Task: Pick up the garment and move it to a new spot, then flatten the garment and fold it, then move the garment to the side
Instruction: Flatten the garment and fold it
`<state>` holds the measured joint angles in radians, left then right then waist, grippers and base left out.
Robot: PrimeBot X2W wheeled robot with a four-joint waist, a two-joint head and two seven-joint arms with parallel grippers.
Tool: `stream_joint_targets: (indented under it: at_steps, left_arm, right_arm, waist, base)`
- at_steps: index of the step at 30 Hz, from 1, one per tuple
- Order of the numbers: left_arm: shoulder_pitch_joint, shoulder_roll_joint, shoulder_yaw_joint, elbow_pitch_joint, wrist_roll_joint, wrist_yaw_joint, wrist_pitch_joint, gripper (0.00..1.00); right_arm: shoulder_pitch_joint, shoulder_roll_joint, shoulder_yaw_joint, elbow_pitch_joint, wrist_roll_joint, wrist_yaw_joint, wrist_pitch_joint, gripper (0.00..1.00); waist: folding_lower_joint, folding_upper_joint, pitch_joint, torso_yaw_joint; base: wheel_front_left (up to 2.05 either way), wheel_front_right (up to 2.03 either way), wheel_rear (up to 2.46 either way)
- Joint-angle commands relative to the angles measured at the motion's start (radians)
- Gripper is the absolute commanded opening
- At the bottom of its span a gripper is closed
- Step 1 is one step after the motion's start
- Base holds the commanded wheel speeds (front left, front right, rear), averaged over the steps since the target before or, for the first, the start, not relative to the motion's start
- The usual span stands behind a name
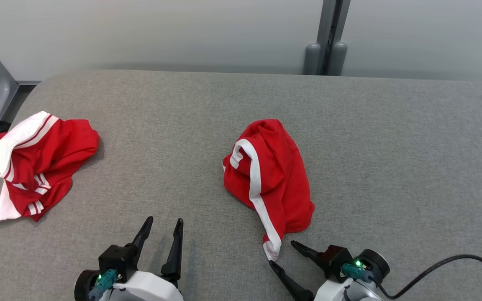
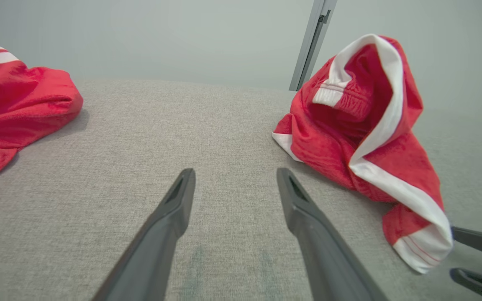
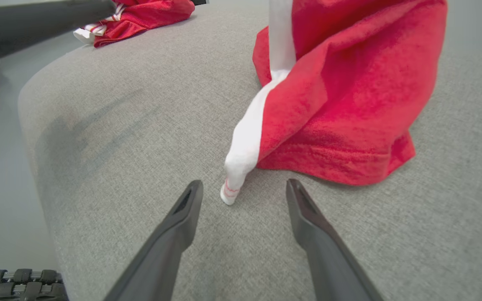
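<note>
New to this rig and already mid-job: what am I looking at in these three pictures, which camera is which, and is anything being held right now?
This is a two-armed robot; each arm ends in a gripper with two long dark fingers. The wide picture is from its head camera, looking down on a grey padded table. The other two are wrist cameras, each looking along its own arm's fingers. The left gripper and the right gripper are both open, holding nothing. Two crumpled red garments with white stripes lie on the table: the middle garment, its white-trimmed end just ahead of the right gripper, and a second garment at the robot's left.
</note>
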<state>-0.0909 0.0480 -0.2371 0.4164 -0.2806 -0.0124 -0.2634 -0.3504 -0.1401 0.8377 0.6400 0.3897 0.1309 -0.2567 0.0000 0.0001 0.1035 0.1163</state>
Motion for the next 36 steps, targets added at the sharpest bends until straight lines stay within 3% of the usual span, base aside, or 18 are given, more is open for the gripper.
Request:
stream_joint_targets:
  at_steps: [1, 5, 6, 9, 10, 13, 19, 28, 29, 30, 31, 36]
  left_arm:
    - [-0.015, 0.004, 0.001, 0.0, -0.004, -0.001, -0.002, 1.0]
    - [-0.02, 0.005, -0.001, -0.003, -0.006, -0.002, -0.002, 1.0]
    - [-0.02, 0.005, -0.001, -0.003, -0.006, -0.002, -0.002, 1.0]
    - [-0.024, 0.004, -0.005, -0.006, -0.008, -0.001, -0.002, 1.0]
    - [-0.023, 0.005, -0.005, -0.007, -0.008, 0.0, -0.002, 1.0]
    - [-0.021, 0.004, 0.0, -0.009, -0.006, 0.003, -0.002, 1.0]
    - [-0.014, 0.005, 0.01, -0.011, 0.005, -0.001, -0.002, 1.0]
    - [-0.031, 0.005, -0.006, -0.016, 0.011, -0.004, -0.002, 1.0]
    - [-0.033, 0.005, -0.005, -0.016, 0.013, -0.006, -0.002, 1.0]
    - [-0.035, 0.005, -0.006, -0.015, 0.016, -0.008, -0.002, 1.0]
    - [-0.037, 0.005, -0.007, -0.014, 0.018, -0.01, -0.002, 1.0]
    - [-0.043, 0.005, -0.007, -0.014, 0.026, -0.014, -0.002, 1.0]
  right_arm:
    - [-0.022, 0.0, 0.008, 0.023, 0.014, 0.0, -0.003, 1.0]
    - [-0.048, 0.014, 0.016, 0.064, 0.026, 0.0, -0.005, 1.0]
    - [-0.054, 0.019, 0.021, 0.079, 0.027, 0.0, -0.006, 0.96]
    - [-0.073, 0.025, 0.031, 0.119, 0.034, 0.0, -0.007, 0.11]
    - [-0.079, 0.025, 0.031, 0.132, 0.037, 0.0, -0.007, 0.0]
    - [-0.095, 0.007, 0.005, 0.157, 0.045, 0.0, -0.009, 0.0]
    - [-0.083, -0.073, -0.159, 0.108, 0.021, 0.0, -0.009, 0.0]
    - [-0.049, -0.181, -0.373, 0.118, -0.097, 0.0, -0.009, 0.0]
    - [-0.044, -0.179, -0.394, 0.133, -0.111, 0.0, -0.01, 0.21]
    - [-0.043, -0.174, -0.417, 0.151, -0.121, 0.0, -0.01, 0.64]
    - [-0.048, -0.167, -0.445, 0.158, -0.129, 0.0, -0.01, 1.0]
    - [-0.022, -0.124, -0.586, 0.097, -0.197, 0.0, -0.01, 1.0]
  waist:
    - [0.0, -0.0001, 0.008, 0.013]
    - [0.0, -0.0001, 0.02, 0.027]
    - [0.0, -0.0001, 0.022, 0.032]
    - [0.0, -0.0001, 0.031, 0.042]
    - [0.0, -0.0001, 0.033, 0.044]
    - [0.0, -0.0001, 0.036, 0.043]
    - [0.0, -0.0001, 0.028, 0.006]
    - [0.0, -0.0001, 0.034, -0.047]
    - [0.0, -0.0001, 0.035, -0.049]
    - [0.0, -0.0001, 0.036, -0.05]
    - [0.0, -0.0001, 0.037, -0.051]
    - [0.0, -0.0001, 0.04, -0.062]
  base:
    - [0.0, 0.0, 0.0]
    - [0.0, 0.0, 0.0]
    - [0.0, 0.0, 0.0]
    - [0.0, 0.0, 0.0]
    - [0.0, 0.0, 0.0]
    - [0.0, 0.0, 0.0]
    - [0.0, 0.0, 0.0]
    - [0.0, 0.0, 0.0]
    - [0.0, 0.0, 0.0]
    - [0.0, 0.0, 0.0]
    - [0.0, 0.0, 0.0]
    - [0.0, 0.0, 0.0]
